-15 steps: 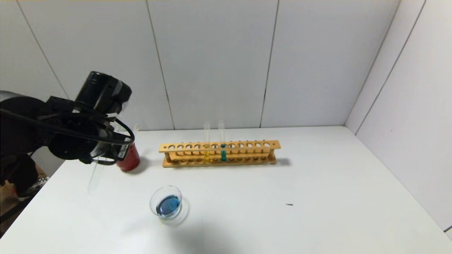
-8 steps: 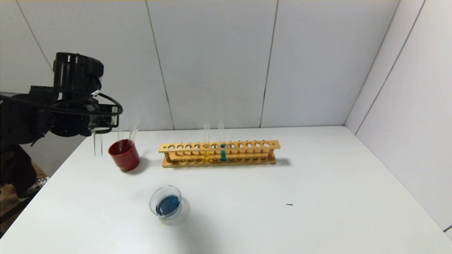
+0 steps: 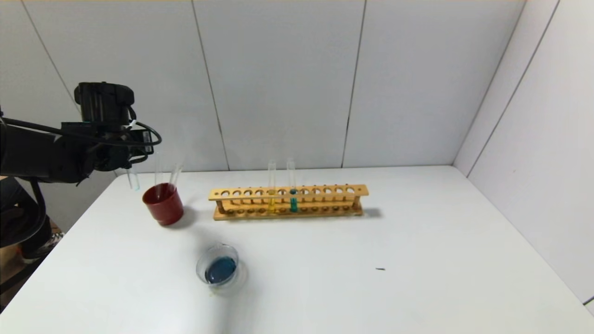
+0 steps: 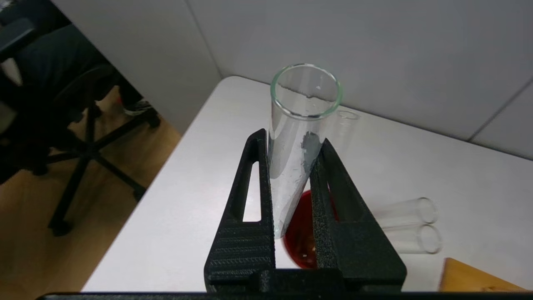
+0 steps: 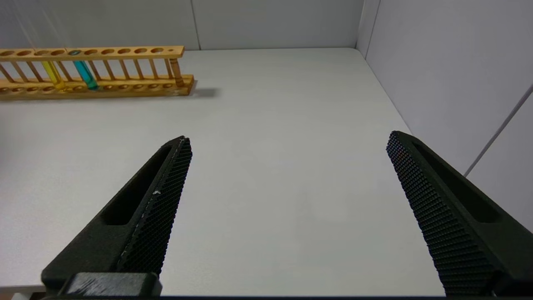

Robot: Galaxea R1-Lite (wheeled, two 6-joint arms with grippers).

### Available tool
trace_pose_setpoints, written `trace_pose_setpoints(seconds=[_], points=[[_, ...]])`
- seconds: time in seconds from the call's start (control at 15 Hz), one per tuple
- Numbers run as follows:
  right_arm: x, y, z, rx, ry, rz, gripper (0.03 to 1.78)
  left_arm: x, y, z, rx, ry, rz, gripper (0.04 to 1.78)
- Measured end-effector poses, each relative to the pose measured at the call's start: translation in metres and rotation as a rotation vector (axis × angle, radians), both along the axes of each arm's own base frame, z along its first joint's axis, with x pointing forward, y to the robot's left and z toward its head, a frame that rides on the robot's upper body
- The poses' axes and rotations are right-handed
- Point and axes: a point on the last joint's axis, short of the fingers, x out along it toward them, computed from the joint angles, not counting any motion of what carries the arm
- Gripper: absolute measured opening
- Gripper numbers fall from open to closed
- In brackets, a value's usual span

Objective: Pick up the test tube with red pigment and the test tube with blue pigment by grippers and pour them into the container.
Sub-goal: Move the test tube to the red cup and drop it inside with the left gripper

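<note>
My left gripper [image 3: 133,161] is shut on an empty clear test tube [image 3: 134,182], which hangs upright just left of the dark red cup [image 3: 163,205], above the table's far left corner. In the left wrist view the gripper [image 4: 291,139] pinches this tube [image 4: 297,125] with the cup [image 4: 302,239] below it. The container [image 3: 218,268], a low glass dish, holds dark blue liquid at front centre. A tube with teal-blue liquid [image 3: 293,199] stands in the wooden rack [image 3: 325,191]. No tube with red liquid is in view. My right gripper [image 5: 288,137] is open and empty over bare table.
The red cup holds two empty glass tubes [image 3: 174,172], which also show in the left wrist view [image 4: 410,225]. A yellow-liquid tube [image 3: 272,200] stands in the rack beside the teal one. The table's left edge [image 3: 69,232] is close to the left arm. Walls stand behind and at right.
My left gripper swung back from in front of the red cup to its left. The held tube went from tilted to upright and ended a little farther back.
</note>
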Motion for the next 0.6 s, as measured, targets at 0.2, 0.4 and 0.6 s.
trace_pose_setpoints(seconds=[0.2, 0.4, 0.6], points=[[0.000, 0.000, 0.000, 0.000, 0.000, 0.000, 1.71, 0.012, 0.000, -0.006, -0.044, -0.018, -0.003, 0.30], [0.000, 0.000, 0.000, 0.000, 0.000, 0.000, 1.71, 0.017, -0.010, -0.009, -0.064, -0.035, -0.019, 0.30], [0.000, 0.000, 0.000, 0.000, 0.000, -0.001, 1.71, 0.020, -0.017, -0.012, -0.068, -0.033, -0.030, 0.30]])
